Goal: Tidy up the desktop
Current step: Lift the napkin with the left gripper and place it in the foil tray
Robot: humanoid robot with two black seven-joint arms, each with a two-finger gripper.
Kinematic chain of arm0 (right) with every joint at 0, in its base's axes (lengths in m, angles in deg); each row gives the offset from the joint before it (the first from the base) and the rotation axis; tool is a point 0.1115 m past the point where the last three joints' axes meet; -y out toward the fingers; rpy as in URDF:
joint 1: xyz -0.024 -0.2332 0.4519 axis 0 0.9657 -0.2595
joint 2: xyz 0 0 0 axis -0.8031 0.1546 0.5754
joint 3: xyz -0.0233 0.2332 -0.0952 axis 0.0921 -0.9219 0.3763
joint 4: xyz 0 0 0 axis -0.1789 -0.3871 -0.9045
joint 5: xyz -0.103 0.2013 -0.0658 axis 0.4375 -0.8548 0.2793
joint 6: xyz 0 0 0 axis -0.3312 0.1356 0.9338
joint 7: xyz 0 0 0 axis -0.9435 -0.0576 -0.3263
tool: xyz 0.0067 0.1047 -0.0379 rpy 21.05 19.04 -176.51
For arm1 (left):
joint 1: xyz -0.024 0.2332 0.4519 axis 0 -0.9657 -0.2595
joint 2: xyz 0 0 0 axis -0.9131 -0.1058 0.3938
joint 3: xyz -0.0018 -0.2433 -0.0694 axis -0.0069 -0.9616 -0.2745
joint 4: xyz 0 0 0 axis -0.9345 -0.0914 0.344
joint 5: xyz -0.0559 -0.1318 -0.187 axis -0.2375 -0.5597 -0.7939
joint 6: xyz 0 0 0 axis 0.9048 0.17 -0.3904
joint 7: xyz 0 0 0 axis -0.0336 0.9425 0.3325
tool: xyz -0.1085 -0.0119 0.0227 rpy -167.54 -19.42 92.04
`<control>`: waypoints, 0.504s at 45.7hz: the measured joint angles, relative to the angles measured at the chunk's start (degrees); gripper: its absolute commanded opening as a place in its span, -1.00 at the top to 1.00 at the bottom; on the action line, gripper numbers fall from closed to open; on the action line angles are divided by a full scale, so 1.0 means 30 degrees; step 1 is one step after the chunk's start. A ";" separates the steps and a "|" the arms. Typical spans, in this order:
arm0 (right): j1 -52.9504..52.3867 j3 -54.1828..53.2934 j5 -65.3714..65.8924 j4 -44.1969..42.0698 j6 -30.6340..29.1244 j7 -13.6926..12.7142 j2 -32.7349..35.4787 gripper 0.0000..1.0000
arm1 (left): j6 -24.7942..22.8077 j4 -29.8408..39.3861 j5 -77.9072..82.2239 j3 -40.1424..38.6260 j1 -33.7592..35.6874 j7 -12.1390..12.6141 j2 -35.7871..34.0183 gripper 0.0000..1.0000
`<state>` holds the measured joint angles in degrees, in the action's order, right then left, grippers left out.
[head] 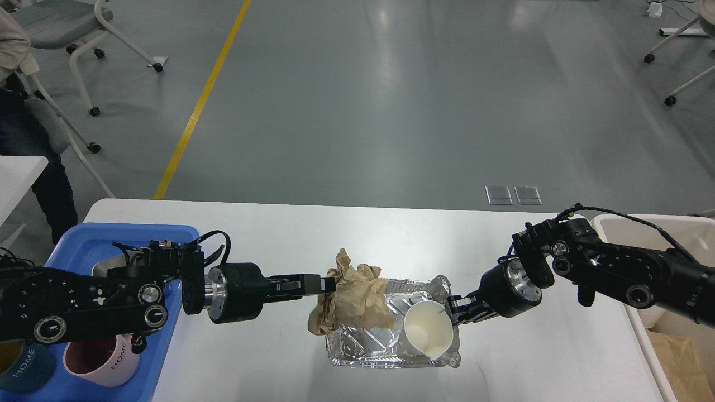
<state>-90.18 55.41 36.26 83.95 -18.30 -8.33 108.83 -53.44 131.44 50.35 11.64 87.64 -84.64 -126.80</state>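
Note:
The white desktop (251, 357) fills the lower view. A crumpled foil tray (391, 349) sits at its middle front, with a white paper cup (427, 335) lying tilted inside it at the right. My left gripper (327, 285) is shut on a crumpled brown paper (357, 298) and holds it over the tray's left part. My right gripper (453, 312) is shut on the foil tray's right rim, next to the cup.
A blue tray (162, 357) at the left holds a pink mug (106, 363) and a dark blue mug (22, 371). A beige bin (642, 324) with brown paper (681, 357) inside stands at the right edge. Chairs stand on the floor beyond.

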 measured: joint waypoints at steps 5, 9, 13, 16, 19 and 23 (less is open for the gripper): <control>0.0000 -0.0009 -0.0025 -0.0006 0.0000 -0.0024 -0.0010 1.00 | 0.0004 -0.0248 -0.0135 -0.0006 -0.0103 0.0001 0.0562 -0.64; 0.0000 -0.0009 -0.0027 -0.0025 0.0000 -0.0026 -0.0010 1.00 | 0.0017 -0.0356 -0.0183 -0.0065 -0.0259 0.0001 0.1006 -0.67; 0.0000 -0.0009 -0.0027 -0.0027 0.0000 -0.0027 0.0005 1.00 | 0.0053 -0.0373 -0.0220 -0.0170 -0.0313 0.0001 0.1331 -0.67; 0.0000 -0.0009 -0.0028 -0.0037 0.0000 -0.0026 0.0030 1.00 | 0.0123 -0.0383 -0.0252 -0.0272 -0.0312 0.0000 0.1368 -0.68; 0.0001 -0.0009 -0.0028 -0.0086 0.0000 -0.0024 0.0058 1.00 | 0.0270 -0.0411 -0.0387 -0.0382 -0.0298 0.0000 0.1206 -0.68; 0.0133 0.0018 -0.0047 -0.0249 -0.0001 -0.0005 0.0093 1.00 | 0.0461 -0.0429 -0.0801 -0.0733 -0.0309 -0.0030 0.0674 -0.69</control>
<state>-89.78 55.46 36.12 83.20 -18.31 -8.34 109.10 -52.06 130.15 47.94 9.43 86.71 -84.73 -124.78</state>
